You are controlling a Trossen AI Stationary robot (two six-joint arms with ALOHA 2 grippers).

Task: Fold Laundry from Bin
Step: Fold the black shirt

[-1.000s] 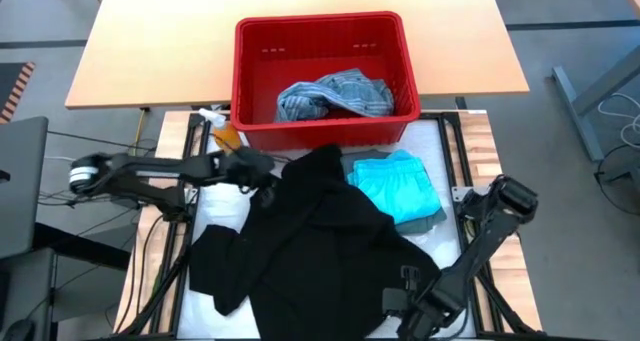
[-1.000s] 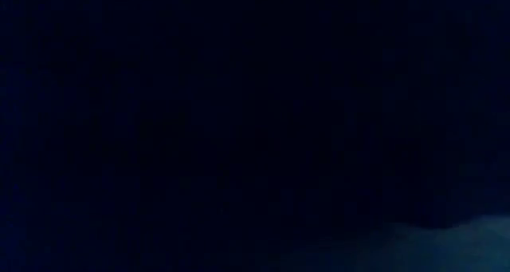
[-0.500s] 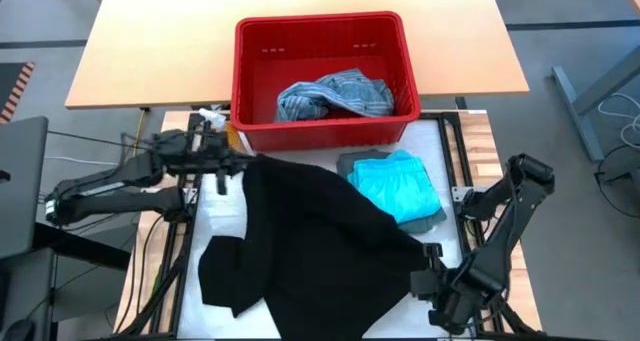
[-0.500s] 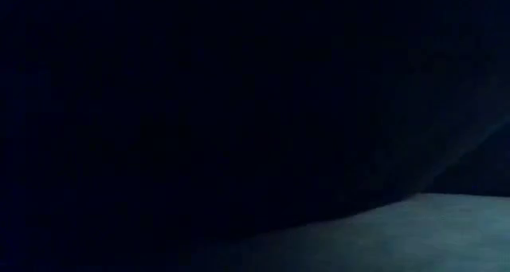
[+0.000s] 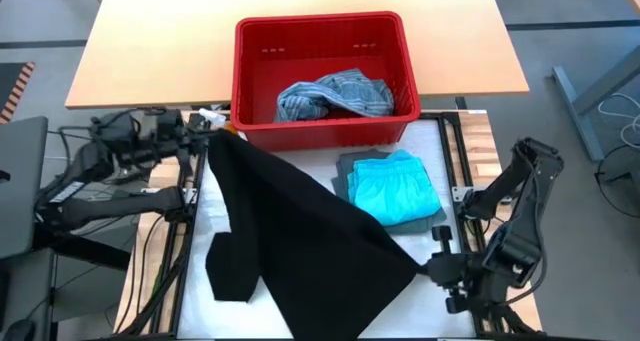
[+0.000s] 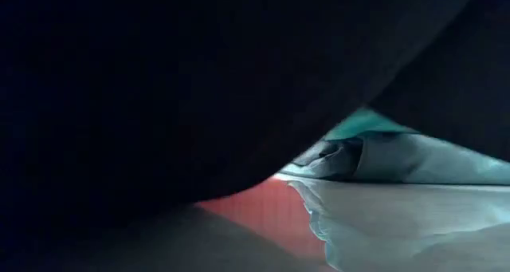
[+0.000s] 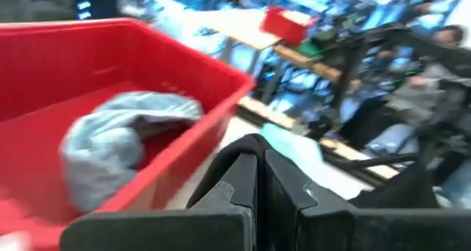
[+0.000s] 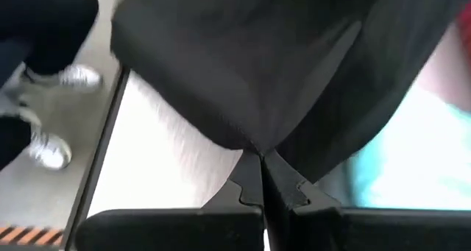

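Note:
A black garment (image 5: 300, 231) is spread in the air between my two grippers, and one lower flap (image 5: 232, 266) reaches the white table top. My left gripper (image 5: 205, 141) is shut on its far-left corner beside the red bin (image 5: 325, 131). My right gripper (image 5: 425, 266) is shut on its near-right corner. A mottled blue-grey garment (image 5: 335, 93) lies inside the bin. A folded turquoise garment (image 5: 395, 186) rests on a grey-green one (image 5: 350, 166) in front of the bin. In the low view the black cloth (image 6: 159, 88) hides most of the scene. My left gripper pinches a bunched corner of the black garment (image 7: 250, 144) between its two fingers, which lie nearly level and point toward the table's right. The cloth runs away from the fingers, drawn taut toward the other arm. Whether one layer or several is held does not show. My right gripper pinches a gathered corner of the black garment (image 8: 254, 144) between its two fingertips (image 8: 246, 181), slanting down from the table's right. The cloth fans out from the pinch in taut creases, lifted off the table at that end.
The white work surface (image 5: 225, 196) is framed by wooden side rails (image 5: 480, 141). A light wooden table (image 5: 160, 51) lies behind the bin. In the right wrist view a person's legs and shoes (image 8: 44, 82) stand on the floor beyond the table's edge.
Both grippers have risen and drawn apart, staying shut on the black garment. The left went toward the table's far left edge and tipped up to near level. The right went up and toward the right edge. The garment, heaped before, is now lifted and pulled taut into a sheet.

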